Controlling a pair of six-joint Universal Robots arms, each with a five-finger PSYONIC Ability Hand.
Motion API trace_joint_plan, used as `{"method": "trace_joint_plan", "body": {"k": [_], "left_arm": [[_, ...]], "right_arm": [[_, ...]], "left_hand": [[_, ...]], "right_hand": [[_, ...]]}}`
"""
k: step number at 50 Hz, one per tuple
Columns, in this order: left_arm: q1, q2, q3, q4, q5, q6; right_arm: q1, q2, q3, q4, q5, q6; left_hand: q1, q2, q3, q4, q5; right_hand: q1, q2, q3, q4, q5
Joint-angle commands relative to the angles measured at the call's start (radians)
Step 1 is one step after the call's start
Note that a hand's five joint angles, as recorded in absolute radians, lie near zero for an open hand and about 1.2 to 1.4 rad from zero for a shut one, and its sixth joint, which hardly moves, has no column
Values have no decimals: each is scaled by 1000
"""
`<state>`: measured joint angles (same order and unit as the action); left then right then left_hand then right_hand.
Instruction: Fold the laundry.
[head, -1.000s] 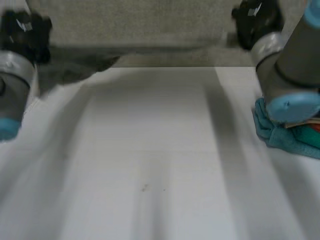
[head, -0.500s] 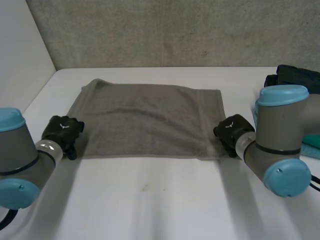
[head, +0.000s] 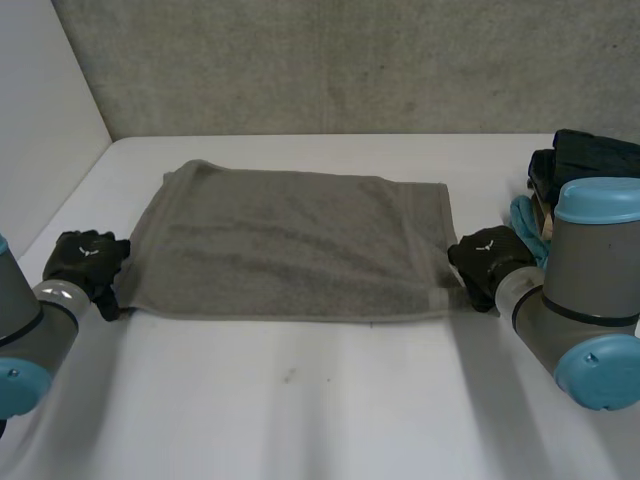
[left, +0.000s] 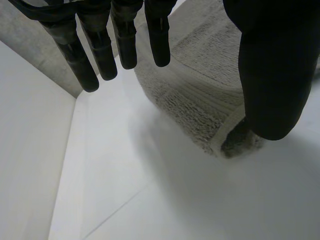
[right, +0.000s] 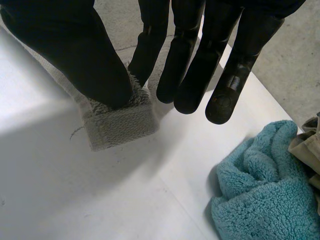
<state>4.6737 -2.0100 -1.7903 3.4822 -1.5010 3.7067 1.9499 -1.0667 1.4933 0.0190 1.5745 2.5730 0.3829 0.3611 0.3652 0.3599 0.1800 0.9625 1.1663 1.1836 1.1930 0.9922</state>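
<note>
The white desk (head: 300, 400) is flat and wide. A grey towel (head: 290, 245) lies spread out flat on it, toward the far wall. At the right side of the desk sits a crumpled blue towel (right: 260, 185), just beside a dark heap of cloth (head: 590, 160).

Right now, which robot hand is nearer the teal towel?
Right. The right robot hand sits beside the teal towel; the left robot hand is across the grey towel.

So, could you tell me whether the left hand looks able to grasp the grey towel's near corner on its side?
Probably yes: the left hand sits right at that corner of the grey towel, its thumb over the hem and its fingers straight, with only bare white table around it.
</note>
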Motion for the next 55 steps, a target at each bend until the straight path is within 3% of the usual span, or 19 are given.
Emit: {"method": "trace_joint_plan", "body": {"k": [1, 6, 21, 28, 33, 39, 44, 48, 55], "left_arm": [[39, 42, -32, -29, 90, -4], [60, 45, -34, -78, 174, -11], [59, -82, 65, -72, 171, -7], [60, -99, 107, -72, 171, 1], [62, -107, 127, -72, 168, -5], [69, -67, 115, -84, 125, 1], [71, 59, 60, -130, 123, 12], [82, 190, -10, -247, 123, 102], [115, 396, -152, -546, 117, 375]], "right_arm": [[0, 1, -2, -2, -25, -2], [-2, 1, -1, -2, -36, -2], [0, 1, 7, -2, -36, -1], [0, 1, 9, -2, -34, -1], [0, 1, 7, -2, -34, -1], [1, -1, -1, 10, -41, -4], [1, -6, -13, 71, -36, -33], [-5, -19, -36, 235, -37, -112], [-29, -91, -10, 507, -38, -266]], "left_hand": [[-11, 11, 7, 12, 18], [-11, 11, 7, 12, 17], [54, 75, 71, 77, 82], [317, 339, 335, 340, 346], [1012, 1034, 1030, 1035, 1040], [1013, 1035, 1031, 1036, 1042], [1013, 1035, 1031, 1036, 1042], [1013, 1035, 1031, 1036, 1042], [1013, 1035, 1031, 1036, 1042]], "right_hand": [[434, 230, 213, 203, 229], [434, 230, 213, 203, 229], [434, 230, 213, 203, 229], [434, 230, 213, 203, 229], [434, 230, 213, 203, 229], [434, 230, 213, 203, 229], [434, 230, 213, 203, 229], [434, 230, 213, 203, 229], [434, 230, 213, 203, 229]]}}
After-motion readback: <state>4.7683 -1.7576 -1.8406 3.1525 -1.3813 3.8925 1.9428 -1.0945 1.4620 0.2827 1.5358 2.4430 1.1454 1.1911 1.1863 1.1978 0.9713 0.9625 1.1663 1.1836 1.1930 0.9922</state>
